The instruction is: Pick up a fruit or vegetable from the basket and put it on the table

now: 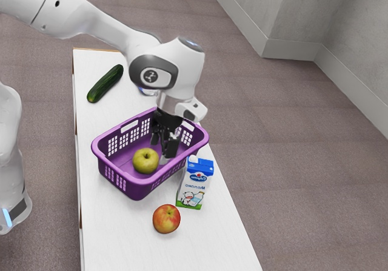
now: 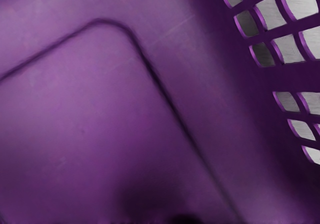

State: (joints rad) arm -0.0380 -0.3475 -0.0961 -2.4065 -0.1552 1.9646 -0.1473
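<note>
Brown-grey flooring (image 1: 291,137) and a white table (image 1: 121,240) noted. Purple basket (image 1: 138,189) is set on the table; the green apple (image 1: 145,160), taken as the target, lies inside it. The gripper (image 1: 164,145) is seen low at the basket, beside the apple rather than over it, with its fingers parted and nothing held between them. In the wrist view, bare basket floor (image 2: 90,134) and a slotted side wall (image 2: 260,78) are seen.

Step in hand is judged to be the approach: no grasp has been made. For the next move, a small rise and a sideways shift toward the apple are called for, followed by centring, lowering astride the fruit and closing.

Edges: the rim beside the gripper should be cleared by the fingers, or the basket may be dragged. Just outside that side is the milk carton (image 1: 192,192), which could be toppled by a low exit. The red apple (image 1: 166,219) is on the table near the carton. Open room for setting down is judged best on the table between the basket and the cucumber (image 1: 105,83), reached after a lift well above the rim.
</note>
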